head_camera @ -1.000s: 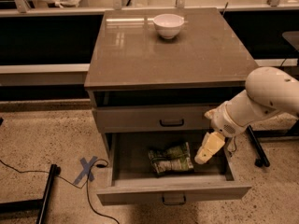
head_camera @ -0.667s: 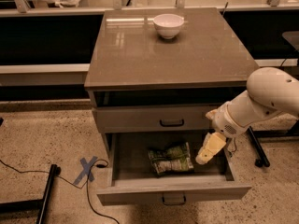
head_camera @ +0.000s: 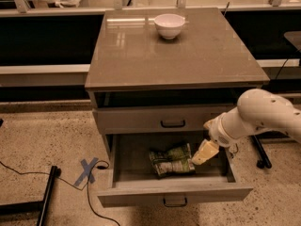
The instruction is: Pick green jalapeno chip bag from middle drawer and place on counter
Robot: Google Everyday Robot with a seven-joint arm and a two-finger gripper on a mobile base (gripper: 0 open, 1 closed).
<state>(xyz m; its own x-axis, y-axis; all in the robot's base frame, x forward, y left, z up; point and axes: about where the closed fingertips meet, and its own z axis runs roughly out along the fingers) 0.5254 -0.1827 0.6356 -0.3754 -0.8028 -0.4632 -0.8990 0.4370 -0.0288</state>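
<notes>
The green jalapeno chip bag lies crumpled on the floor of the open drawer, near its middle. My gripper hangs over the drawer's right part, its tip just right of the bag and close to it. The white arm reaches in from the right. The counter is the glossy grey-brown top of the cabinet above.
A white bowl stands at the back middle of the counter. A shut drawer with a dark handle sits above the open one. A blue tape cross, a cable and a black stand leg lie on the floor at left.
</notes>
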